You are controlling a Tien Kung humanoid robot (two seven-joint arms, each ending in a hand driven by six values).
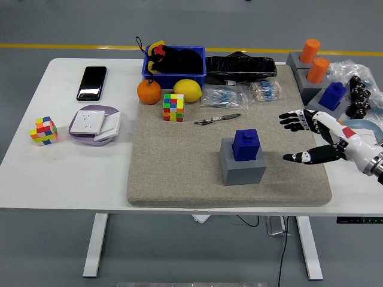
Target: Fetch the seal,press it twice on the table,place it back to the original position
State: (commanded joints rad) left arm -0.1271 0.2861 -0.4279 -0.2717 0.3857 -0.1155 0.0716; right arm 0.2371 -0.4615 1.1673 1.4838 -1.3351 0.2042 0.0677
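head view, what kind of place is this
Likely a robot test lab or workshop: a height-adjustable white table on a grey floor with a yellow line, laid out with practice props like the blue seal and puzzle cubes.

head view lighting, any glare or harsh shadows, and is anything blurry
Head view: lighting is even and diffuse, with only a soft shadow under the beige mat's near edge. The black phone shows a faint sheen and the clear plastic bags catch small highlights. The blue seal and the right hand are sharp, with no motion blur. The table's sides splay towards the bottom, from perspective.
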